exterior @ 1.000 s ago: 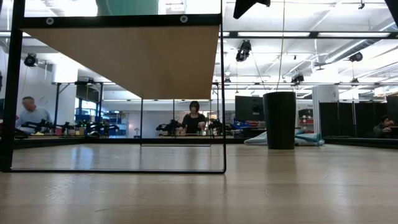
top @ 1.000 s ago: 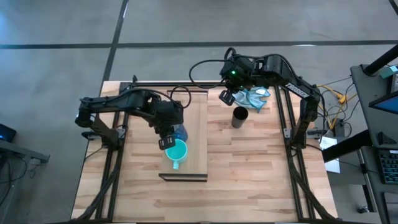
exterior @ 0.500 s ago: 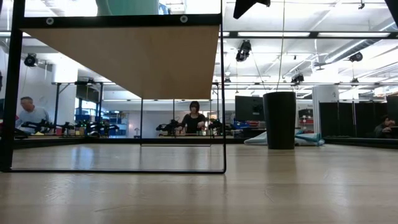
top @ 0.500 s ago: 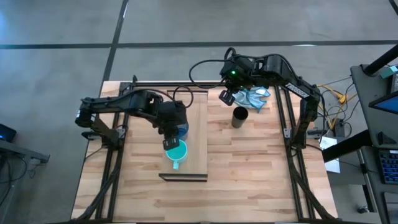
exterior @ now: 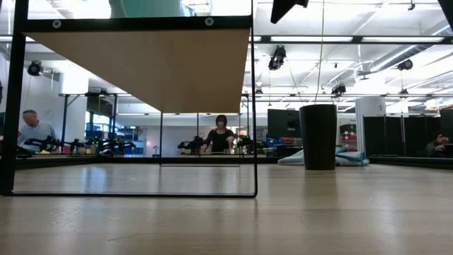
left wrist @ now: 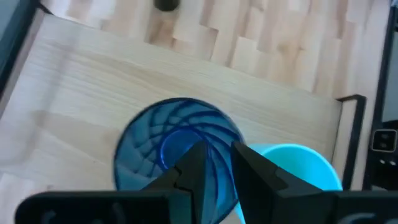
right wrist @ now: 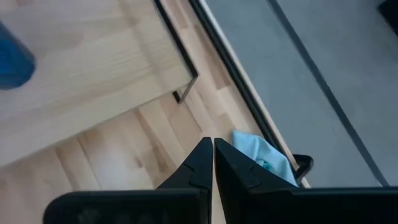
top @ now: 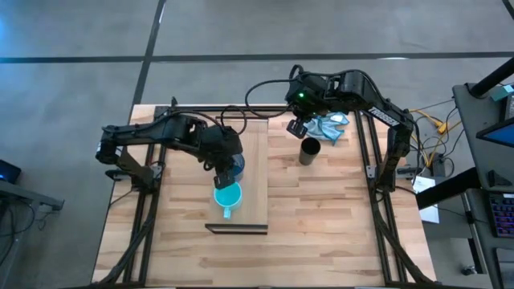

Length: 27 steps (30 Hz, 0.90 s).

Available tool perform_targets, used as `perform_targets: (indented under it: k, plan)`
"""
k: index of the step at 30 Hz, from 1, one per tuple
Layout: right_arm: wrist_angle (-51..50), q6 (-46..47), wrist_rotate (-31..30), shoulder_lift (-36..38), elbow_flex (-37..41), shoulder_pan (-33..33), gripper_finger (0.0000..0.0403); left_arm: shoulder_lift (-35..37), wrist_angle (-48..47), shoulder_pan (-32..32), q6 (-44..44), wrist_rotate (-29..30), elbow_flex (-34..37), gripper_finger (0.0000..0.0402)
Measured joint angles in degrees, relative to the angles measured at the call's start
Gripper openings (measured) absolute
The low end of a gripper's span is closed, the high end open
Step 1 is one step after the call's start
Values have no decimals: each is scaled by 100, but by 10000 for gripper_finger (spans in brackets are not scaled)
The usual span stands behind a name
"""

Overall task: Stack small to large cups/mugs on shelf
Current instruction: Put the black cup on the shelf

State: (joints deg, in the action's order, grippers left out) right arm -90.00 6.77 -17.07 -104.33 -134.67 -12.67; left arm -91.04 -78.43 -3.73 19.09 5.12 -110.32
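Observation:
On the pale shelf (top: pixel 255 160) the translucent dark blue cup (top: pixel 234 168) stands upright just beyond the turquoise mug (top: pixel 227 195), whose handle points to the table's near edge. My left gripper (left wrist: pixel 217 163) hangs open over the blue cup's rim on the side toward the mug (left wrist: pixel 298 168). The black cup (top: pixel 309 150) stands on the tabletop to the right of the shelf. My right gripper (top: pixel 298 127) hovers shut above the table just beyond the black cup, holding nothing. My left gripper comes slanting down from the table's left and far side. One finger (left wrist: pixel 194 163) is over the blue cup's inside and the other (left wrist: pixel 247 167) outside its wall (left wrist: pixel 219 140), on the side toward the mug. Whether either finger touches the wall I cannot tell.
A light blue cloth (top: pixel 329 124) lies crumpled at the far right of the table, behind the black cup (exterior: pixel 318 136). The shelf is raised on a thin black frame (exterior: pixel 255 106). Bare slatted tabletop (top: pixel 337 233) stretches near and right. People sit in the room beyond.
My left gripper has tipped upward at the wrist. Its fingertips have swung from over the turquoise mug's far rim back toward the table's far edge, and now sit over the blue cup. Both cups stand where they were.

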Motion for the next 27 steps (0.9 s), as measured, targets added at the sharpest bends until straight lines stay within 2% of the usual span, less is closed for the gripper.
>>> perform_targets:
  k: [4, 20, 25, 27]
  plan:
    - [-1, -65, 241, 2, 2, 0, 9, 1, -3, 2, 0, 7, 35, 61]
    - [1, -19, 273, 9, 7, 2, 9, -42, 196, -4, 10, -74, 428, 61]
    - [-1, -123, 997, 12, 9, -4, 9, 62, 426, -2, -282, -31, 306, 61]
    - [-1, -126, 1105, 4, 10, 0, 10, 154, 704, 0, -422, -23, 293, 61]
